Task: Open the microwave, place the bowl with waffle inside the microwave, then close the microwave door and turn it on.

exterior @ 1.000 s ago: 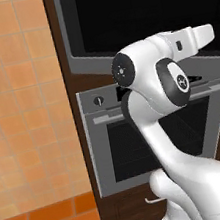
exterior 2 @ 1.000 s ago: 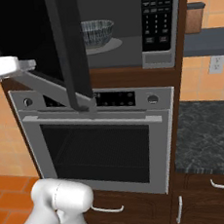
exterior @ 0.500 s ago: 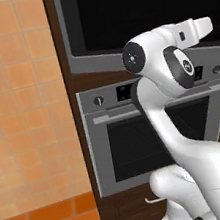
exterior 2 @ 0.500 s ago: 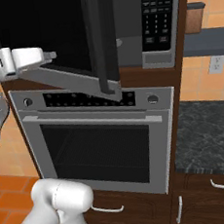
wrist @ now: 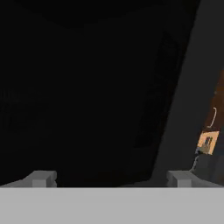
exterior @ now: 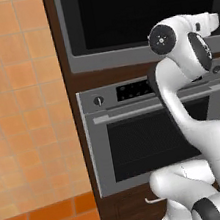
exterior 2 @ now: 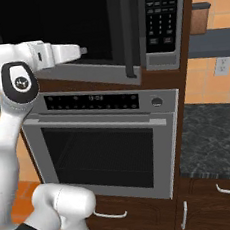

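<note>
Black glass microwave door (exterior 2: 67, 26) has been swung nearly shut since a second ago, handle at 3 o'clock; gripper (wrist: 111, 178) fingers spread, empty; control-panel start remains.

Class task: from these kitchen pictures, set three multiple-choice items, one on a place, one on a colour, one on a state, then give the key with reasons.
1. The microwave sits where?
A. above the oven
B. below it
C. on the counter

2. The microwave door glass is
A. white
B. black
C. orange

3. The hand is
A. shut on the bowl
B. shut on the handle
C. open, holding nothing

Key: A, the oven's knobs lie under it; B, the panel is dark; C, the fingertips stand apart with nothing between.
</note>
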Tool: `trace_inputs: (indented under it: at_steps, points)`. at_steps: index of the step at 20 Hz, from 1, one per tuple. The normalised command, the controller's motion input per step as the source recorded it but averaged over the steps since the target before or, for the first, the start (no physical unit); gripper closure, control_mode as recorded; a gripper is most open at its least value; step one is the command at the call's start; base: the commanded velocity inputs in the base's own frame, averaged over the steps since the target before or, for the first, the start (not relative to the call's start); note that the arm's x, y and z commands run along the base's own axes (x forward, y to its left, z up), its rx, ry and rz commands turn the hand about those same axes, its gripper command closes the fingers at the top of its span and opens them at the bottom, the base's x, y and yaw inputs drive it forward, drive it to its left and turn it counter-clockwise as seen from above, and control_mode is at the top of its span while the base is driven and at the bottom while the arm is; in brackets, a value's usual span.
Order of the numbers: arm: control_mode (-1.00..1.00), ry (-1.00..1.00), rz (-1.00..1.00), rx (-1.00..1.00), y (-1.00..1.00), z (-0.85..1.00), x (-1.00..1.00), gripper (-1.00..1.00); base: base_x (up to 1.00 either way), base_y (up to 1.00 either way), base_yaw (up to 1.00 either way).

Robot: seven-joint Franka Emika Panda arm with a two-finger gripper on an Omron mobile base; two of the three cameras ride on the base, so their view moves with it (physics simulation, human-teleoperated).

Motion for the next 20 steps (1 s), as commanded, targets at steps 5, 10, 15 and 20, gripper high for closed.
trace_inputs:
  at_steps: [5,10,15,20]
  points:
    - [-1.0,-0.18,0.24,0.22,-0.53,0.0,0.15,-1.0,0.0,0.0,0.0]
    - [-1.0,-0.08,0.2,0.13,-0.28,0.0,0.31,-1.0,0.0,0.0,0.0]
    - [-1.0,0.0,0.18,0.06,-0.07,0.0,0.66,-1.0,0.0,0.0,0.0]
    - [-1.0,0.06,0.13,0.0,0.0,0.0,0.67,-1.0,0.0,0.0,0.0]
